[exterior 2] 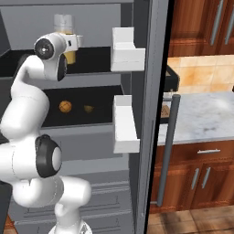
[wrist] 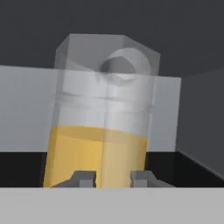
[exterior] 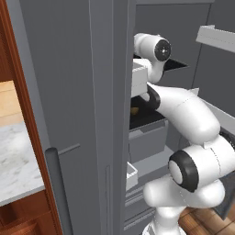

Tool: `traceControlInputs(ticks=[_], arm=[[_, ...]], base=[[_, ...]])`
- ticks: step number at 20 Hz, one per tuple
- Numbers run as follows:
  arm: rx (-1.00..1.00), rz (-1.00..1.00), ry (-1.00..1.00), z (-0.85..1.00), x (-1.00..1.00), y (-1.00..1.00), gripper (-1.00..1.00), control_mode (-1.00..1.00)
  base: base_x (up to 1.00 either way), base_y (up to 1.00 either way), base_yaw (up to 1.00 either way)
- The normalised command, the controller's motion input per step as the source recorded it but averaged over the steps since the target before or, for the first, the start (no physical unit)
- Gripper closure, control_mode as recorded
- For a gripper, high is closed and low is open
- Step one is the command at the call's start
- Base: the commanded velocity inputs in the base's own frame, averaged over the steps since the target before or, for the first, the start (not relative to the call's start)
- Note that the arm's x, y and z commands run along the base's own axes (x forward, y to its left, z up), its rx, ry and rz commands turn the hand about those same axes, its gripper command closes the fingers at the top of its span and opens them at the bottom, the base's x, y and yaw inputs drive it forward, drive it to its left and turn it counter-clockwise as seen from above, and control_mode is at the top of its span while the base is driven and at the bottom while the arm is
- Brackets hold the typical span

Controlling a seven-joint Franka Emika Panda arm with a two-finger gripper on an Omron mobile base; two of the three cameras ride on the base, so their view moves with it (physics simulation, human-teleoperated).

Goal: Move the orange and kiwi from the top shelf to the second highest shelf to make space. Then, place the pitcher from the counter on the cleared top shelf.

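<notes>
Pitcher: we see the tall clear pitcher of yellow-orange liquid (wrist: 98, 131) upright on the black top shelf (exterior 2: 98, 61).
Hand: our hand (wrist: 113, 178) sits partly closed at its mid-height; actual grip we cannot tell.
Writing: none legible.

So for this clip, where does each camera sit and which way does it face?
Left base view: behind the arm's left, looking forward at the fridge side wall and open interior; the white arm rises lower right.
Right base view: behind its right, facing the shelves; the pitcher is on the top shelf, the orange on the second highest shelf.
Hand view: along the end effector, close on the pitcher.
Right base and hand views share the pitcher.
</notes>
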Motion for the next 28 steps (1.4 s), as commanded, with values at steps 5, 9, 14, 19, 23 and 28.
traceControlInputs(ticks=[5,9,14,19,23,28], arm=[[-0.02,0.01,0.0,-0.02,0.04,0.06,-1.0,-1.0],[-0.05,0.01,-0.01,0.0,-0.3,0.01,-1.0,-1.0],[-0.05,0.0,-0.01,0.0,-0.37,0.0,-1.0,-1.0],[-0.03,0.0,0.0,0.0,-0.44,0.0,-1.0,-1.0],[-0.06,0.0,0.0,0.05,-0.75,0.0,-1.0,-1.0],[-0.06,0.0,0.04,0.2,-0.99,-0.11,-1.0,-1.0]], base=[[0.0,0.0,0.0],[0.0,0.0,0.0],[0.0,0.0,0.0],[0.0,0.0,0.0],[0.0,0.0,0.0],[0.0,0.0,0.0]])
